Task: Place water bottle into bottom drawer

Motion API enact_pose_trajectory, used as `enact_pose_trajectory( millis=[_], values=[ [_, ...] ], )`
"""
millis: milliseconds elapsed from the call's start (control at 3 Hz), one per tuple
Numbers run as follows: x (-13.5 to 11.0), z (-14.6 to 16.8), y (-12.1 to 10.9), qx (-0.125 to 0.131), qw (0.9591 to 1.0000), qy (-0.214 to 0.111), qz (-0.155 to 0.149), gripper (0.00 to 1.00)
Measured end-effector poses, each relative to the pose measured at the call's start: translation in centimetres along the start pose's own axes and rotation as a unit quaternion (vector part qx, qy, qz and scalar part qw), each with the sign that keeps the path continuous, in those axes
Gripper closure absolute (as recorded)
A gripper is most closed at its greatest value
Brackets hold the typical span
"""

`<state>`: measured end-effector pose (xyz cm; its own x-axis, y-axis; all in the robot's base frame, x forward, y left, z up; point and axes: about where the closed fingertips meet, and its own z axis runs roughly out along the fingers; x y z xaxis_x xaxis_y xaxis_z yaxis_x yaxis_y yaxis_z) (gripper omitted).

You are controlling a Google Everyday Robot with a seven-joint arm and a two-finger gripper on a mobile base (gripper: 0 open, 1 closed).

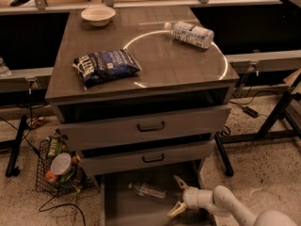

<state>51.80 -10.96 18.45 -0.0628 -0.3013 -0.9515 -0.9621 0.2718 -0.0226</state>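
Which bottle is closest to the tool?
The clear water bottle in the bottom drawer, beside the open tool; the white-labelled bottle lies on the cabinet.

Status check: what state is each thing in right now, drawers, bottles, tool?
bottom drawer: pulled out.
water bottle: lying on its side on the bottom drawer floor.
tool: open, over the bottom drawer, beside the water bottle, not touching.
middle drawer: closed.
top drawer: closed.
labelled bottle: on its side.
bowl: upright.
chip bag: lying flat.
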Motion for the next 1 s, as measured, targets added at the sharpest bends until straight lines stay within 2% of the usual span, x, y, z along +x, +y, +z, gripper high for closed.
enact_pose_trajectory(
  millis=[667,1000],
  values=[
    [-2.7,-4.5,0.4,0.032,0.9991,0.018,-0.022,0.00],
    [-6.4,-8.0,0.5,0.046,0.9968,0.047,-0.045,0.00]
  ],
)
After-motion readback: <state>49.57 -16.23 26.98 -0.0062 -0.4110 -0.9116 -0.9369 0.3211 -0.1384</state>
